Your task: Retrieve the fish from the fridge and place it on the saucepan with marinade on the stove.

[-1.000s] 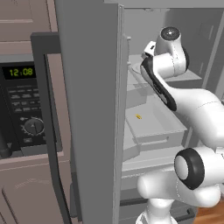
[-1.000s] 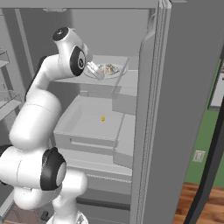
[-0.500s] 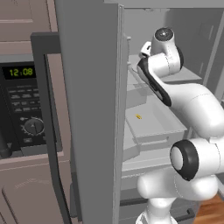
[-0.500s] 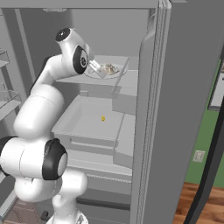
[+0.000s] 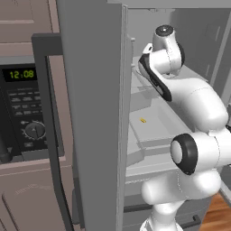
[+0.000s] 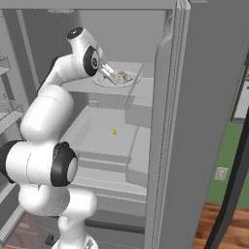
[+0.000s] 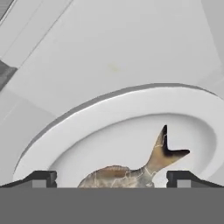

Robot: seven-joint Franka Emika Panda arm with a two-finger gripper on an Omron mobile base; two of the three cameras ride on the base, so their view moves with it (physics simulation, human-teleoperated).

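Seen closest, along the hand: pincer [image 7: 111,178] spread wide, one dark tip at each side of the fish [image 7: 131,170], nothing clamped between them. Fish lying low between the tips, pale grey-beige with brown mottling, forked tail raised toward the right. No contact between tips and fish to be made out. Resting on a white round plate [image 7: 109,113], rim curving around and beyond it. Past the plate, a pale grey shelf [image 7: 87,48] of the fridge.

From the right base view: white arm [image 6: 48,112] rising from lower left, bent over at the top, hand reaching right onto the upper shelf [image 6: 141,87]. Pincer [image 6: 113,78] right at the plate [image 6: 109,83], angled down toward the fish [image 6: 122,76], which sits as a small lump on the plate's far side. Below that shelf, a wide pale bin [image 6: 102,138] holding a tiny yellow speck [image 6: 114,131]. Fridge [image 6: 204,97] standing open, its grey door edge tall at the right.

From the left base view: arm [image 5: 189,103] filling the right half, hand turned away into the fridge [image 5: 94,90] interior. Open grey door [image 5: 92,113] in the foreground with a long dark handle [image 5: 52,131]. Yellow speck [image 5: 142,120] on the pale bin [image 5: 153,126] behind. Farther left, a black-fronted microwave [image 5: 20,113] with a green clock display and a round knob.
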